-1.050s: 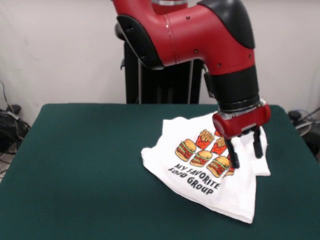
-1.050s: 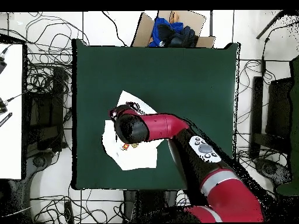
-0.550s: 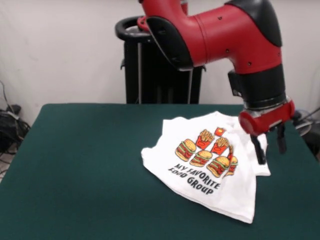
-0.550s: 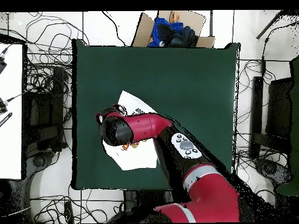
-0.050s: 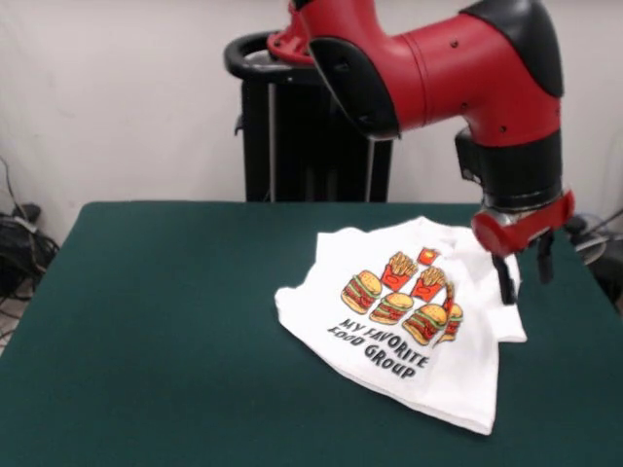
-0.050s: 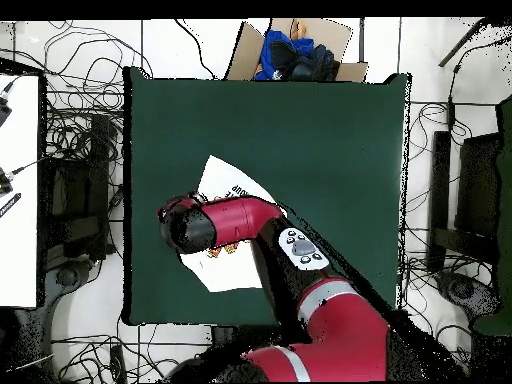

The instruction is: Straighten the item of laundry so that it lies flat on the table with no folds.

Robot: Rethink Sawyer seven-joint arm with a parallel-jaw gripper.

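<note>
The table (image 5: 146, 321) carries the T-shirt (image 5: 409, 336) right of centre in the front view, still rumpled, its long axis running from upper left to lower right. My gripper (image 5: 523, 275) hangs over the shirt's right edge, near the folded sleeve, jaws partly open and holding nothing.

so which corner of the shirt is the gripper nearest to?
The gripper, open, hangs by the T-shirt's right edge in the front view, above the small folded flap; the pointed bottom corner and left corner lie farther away.
</note>
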